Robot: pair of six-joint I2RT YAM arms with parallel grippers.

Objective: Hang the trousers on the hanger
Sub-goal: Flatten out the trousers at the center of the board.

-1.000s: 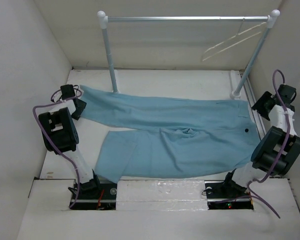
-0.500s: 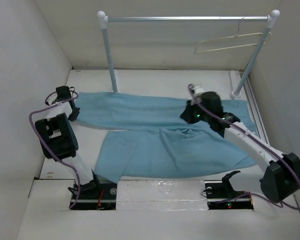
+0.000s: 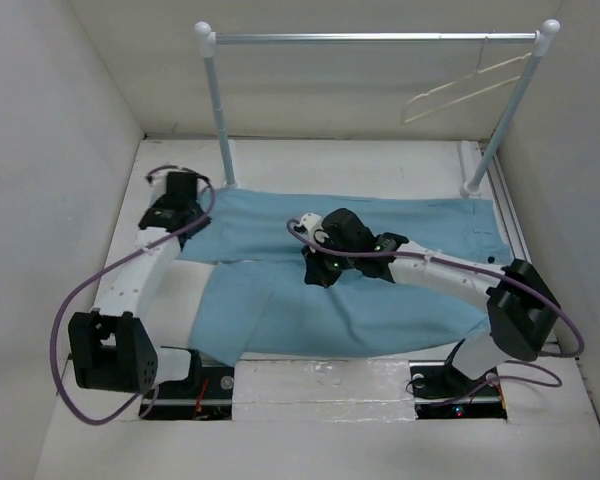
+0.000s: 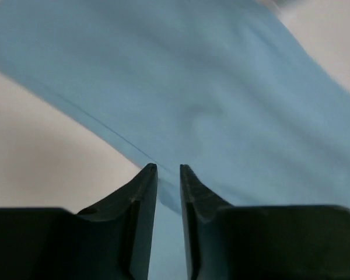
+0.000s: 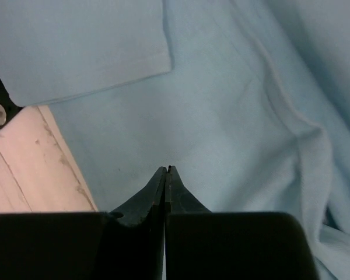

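Note:
The light blue trousers (image 3: 380, 300) lie flat across the table, legs to the left and waistband to the right. My left gripper (image 3: 176, 212) hovers over the left end of the far leg. In the left wrist view the left gripper (image 4: 168, 168) stands a narrow gap open at the edge of the trousers (image 4: 221, 87), with nothing between its fingers. My right gripper (image 3: 317, 272) reaches over the middle of the trousers. The right wrist view shows the right gripper (image 5: 166, 168) shut and empty just above the trousers (image 5: 221, 116). The cream hanger (image 3: 467, 85) hangs tilted from the rail at the far right.
A silver rail (image 3: 380, 38) on two white posts spans the back of the table; its left post (image 3: 220, 120) stands just behind the far leg. White walls close in on both sides. Bare white table (image 5: 23, 169) shows beside the near leg's hem.
The left arm swung right, onto the far leg's end. The right arm reached in from the right edge to the middle of the trousers. The hanger is swinging on the rail.

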